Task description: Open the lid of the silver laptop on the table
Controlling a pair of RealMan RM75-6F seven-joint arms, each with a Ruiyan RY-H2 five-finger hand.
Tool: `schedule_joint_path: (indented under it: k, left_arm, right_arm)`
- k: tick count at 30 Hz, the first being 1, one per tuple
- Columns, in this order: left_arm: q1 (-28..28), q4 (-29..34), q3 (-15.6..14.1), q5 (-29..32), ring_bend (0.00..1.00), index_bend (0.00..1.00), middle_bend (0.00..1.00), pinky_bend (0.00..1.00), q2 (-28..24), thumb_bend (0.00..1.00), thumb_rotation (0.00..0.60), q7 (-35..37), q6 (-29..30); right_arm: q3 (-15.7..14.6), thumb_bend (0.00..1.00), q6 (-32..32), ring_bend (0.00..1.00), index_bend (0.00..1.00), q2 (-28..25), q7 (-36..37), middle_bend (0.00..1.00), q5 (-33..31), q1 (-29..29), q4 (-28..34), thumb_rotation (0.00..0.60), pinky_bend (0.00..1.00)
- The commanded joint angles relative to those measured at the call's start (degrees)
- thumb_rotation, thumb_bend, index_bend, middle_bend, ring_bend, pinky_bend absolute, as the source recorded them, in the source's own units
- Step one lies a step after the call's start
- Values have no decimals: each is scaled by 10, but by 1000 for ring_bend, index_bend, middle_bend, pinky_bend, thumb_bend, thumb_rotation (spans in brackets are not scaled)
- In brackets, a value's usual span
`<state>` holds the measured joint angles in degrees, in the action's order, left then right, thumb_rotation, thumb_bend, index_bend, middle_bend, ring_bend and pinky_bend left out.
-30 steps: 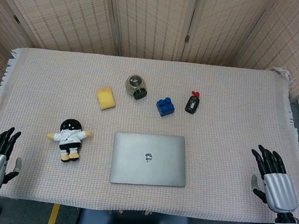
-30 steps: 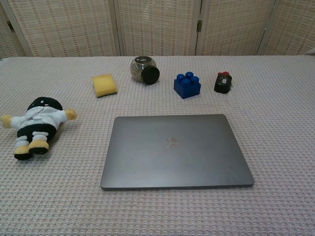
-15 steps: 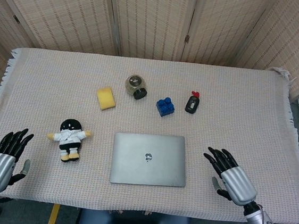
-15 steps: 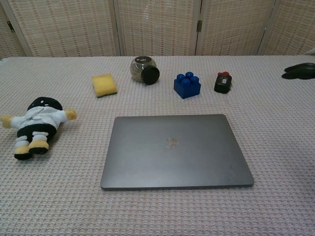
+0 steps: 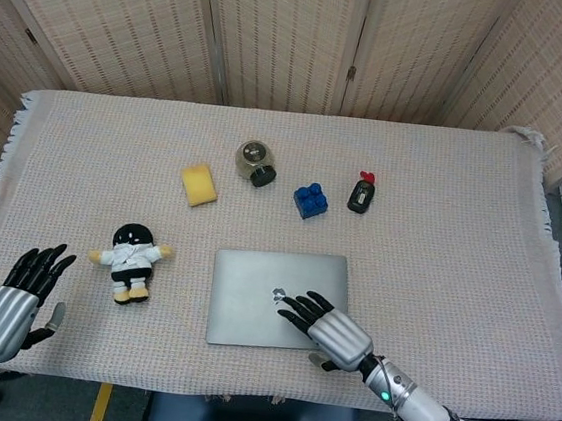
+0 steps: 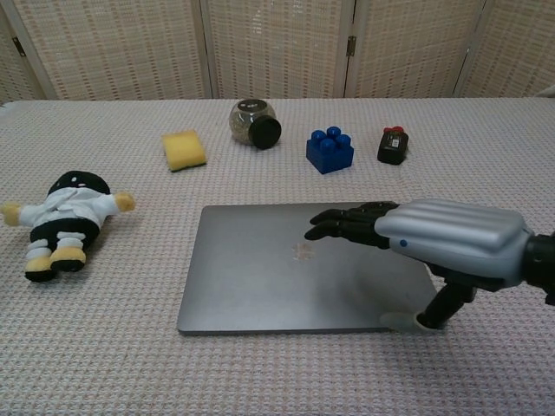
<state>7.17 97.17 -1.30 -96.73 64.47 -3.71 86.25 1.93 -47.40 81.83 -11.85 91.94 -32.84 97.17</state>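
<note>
While the closed laptop (image 5: 281, 299) lies flat at the near middle of our table (image 5: 439, 237), our right hand (image 5: 327, 332) spreads empty over its lid, thumb at the near right corner; our left hand (image 5: 12, 303) hovers open, empty, beside the doll (image 5: 131, 260)

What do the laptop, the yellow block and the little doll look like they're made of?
The laptop looks like brushed metal: smooth, matte silver-grey with a faint sheen. The yellow block is probably sponge foam, given its soft rounded edges and dull surface. The doll seems plush fabric, with stuffed, floppy limbs.
</note>
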Motion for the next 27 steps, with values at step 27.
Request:
schedule_joint_path:
  k: [27]
  left_arm:
    - [9, -26, -5, 3, 0, 32, 6, 0, 16, 622, 600, 19, -13]
  right_arm:
    - [29, 305, 58, 0, 0, 157, -131, 0, -123, -105, -113, 593, 0]
